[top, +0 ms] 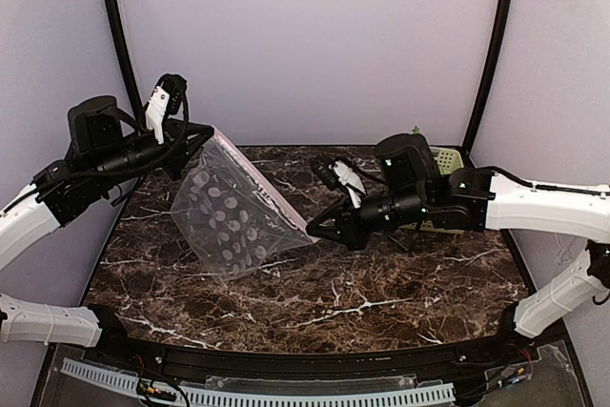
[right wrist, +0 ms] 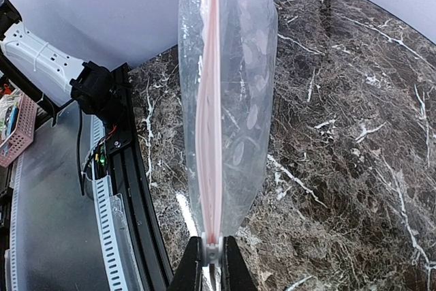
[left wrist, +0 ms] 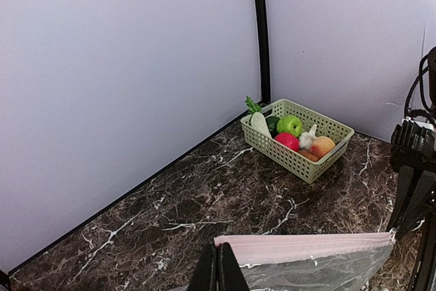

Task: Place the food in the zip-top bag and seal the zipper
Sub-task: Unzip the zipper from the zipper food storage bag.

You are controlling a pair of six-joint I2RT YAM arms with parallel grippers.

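Observation:
The zip-top bag (top: 233, 216) hangs stretched between both grippers above the marble table, and nothing shows inside it. Its pink zipper (top: 259, 183) runs along the top edge. My left gripper (top: 205, 135) is shut on the bag's far-left corner, its fingers pressed together (left wrist: 218, 264) at the end of the zipper (left wrist: 306, 245). My right gripper (right wrist: 212, 253) is shut on the zipper (right wrist: 212, 100) at its other end, over a small white piece. The food lies in the green basket (left wrist: 300, 165): green apple (left wrist: 289, 125), red apple (left wrist: 287, 141), garlic (left wrist: 307, 140), orange (left wrist: 322, 146), radish (left wrist: 259, 122).
The basket (top: 448, 157) stands at the back right corner, behind my right arm. Pale walls and black corner posts (left wrist: 259, 32) close the back. A black rail (right wrist: 129, 168) runs along the table's near edge, and beyond it stands a pink basket (right wrist: 17, 134).

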